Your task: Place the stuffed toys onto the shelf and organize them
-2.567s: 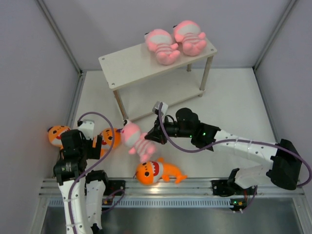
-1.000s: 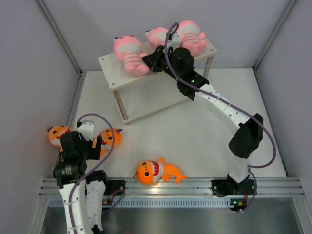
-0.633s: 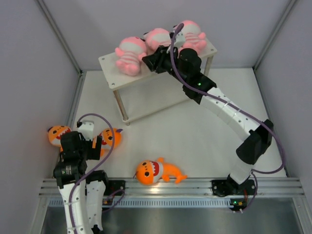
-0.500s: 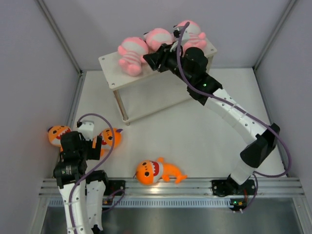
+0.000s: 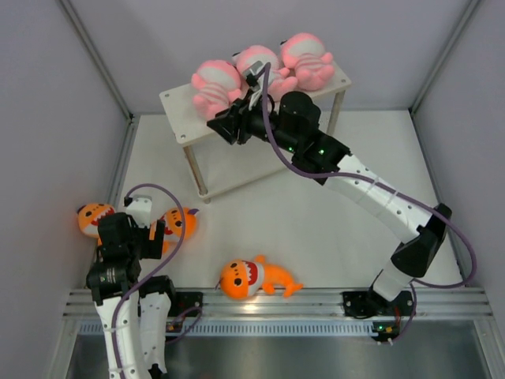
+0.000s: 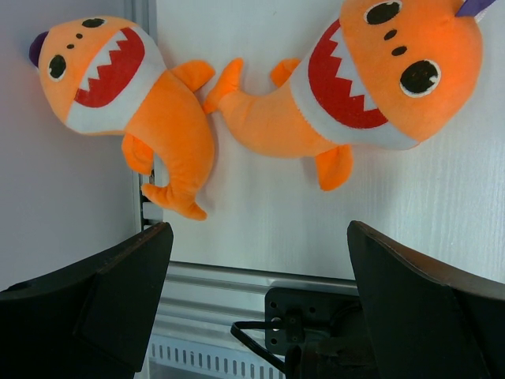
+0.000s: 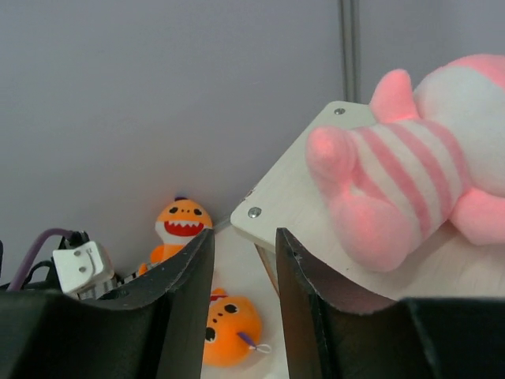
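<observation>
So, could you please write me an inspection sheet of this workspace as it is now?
Surface: white table, toys lying on it.
Job's things: three pink toys lie on the top tier of the shelf; three orange sharks lie on the table.
Clutter: nothing seen.
Grippers: left gripper wide open, empty, above two sharks; right gripper slightly open, empty, at the shelf's front edge.
Cables: a purple cable loops along each arm.
Surroundings: grey walls, metal rail at the near edge.
</observation>
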Controlling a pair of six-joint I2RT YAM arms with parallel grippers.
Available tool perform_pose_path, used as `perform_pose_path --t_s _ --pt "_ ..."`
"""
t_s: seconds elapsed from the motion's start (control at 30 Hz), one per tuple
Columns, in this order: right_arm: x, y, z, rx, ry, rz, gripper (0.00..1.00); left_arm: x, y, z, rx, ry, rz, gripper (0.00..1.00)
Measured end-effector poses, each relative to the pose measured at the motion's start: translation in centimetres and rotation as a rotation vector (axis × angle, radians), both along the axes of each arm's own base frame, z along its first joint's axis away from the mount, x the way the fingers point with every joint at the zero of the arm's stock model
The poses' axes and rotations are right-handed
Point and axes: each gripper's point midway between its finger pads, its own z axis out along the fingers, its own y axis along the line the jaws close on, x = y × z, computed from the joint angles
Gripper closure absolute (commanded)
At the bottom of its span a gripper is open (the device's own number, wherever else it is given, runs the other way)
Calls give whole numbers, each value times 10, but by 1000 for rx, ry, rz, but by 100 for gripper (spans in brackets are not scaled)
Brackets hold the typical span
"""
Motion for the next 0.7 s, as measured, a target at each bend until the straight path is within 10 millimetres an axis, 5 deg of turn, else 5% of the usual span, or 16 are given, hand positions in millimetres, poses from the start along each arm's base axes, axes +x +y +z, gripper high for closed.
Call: perform_pose_path --t_s 0.37,0.7 --pt "33 16 -62 -120 99 -24 64 0 0 0 -1 0 -1 1" --pt "86 -23 -59 -138 106 -166 64 0 -1 0 -5 -1 -6 1"
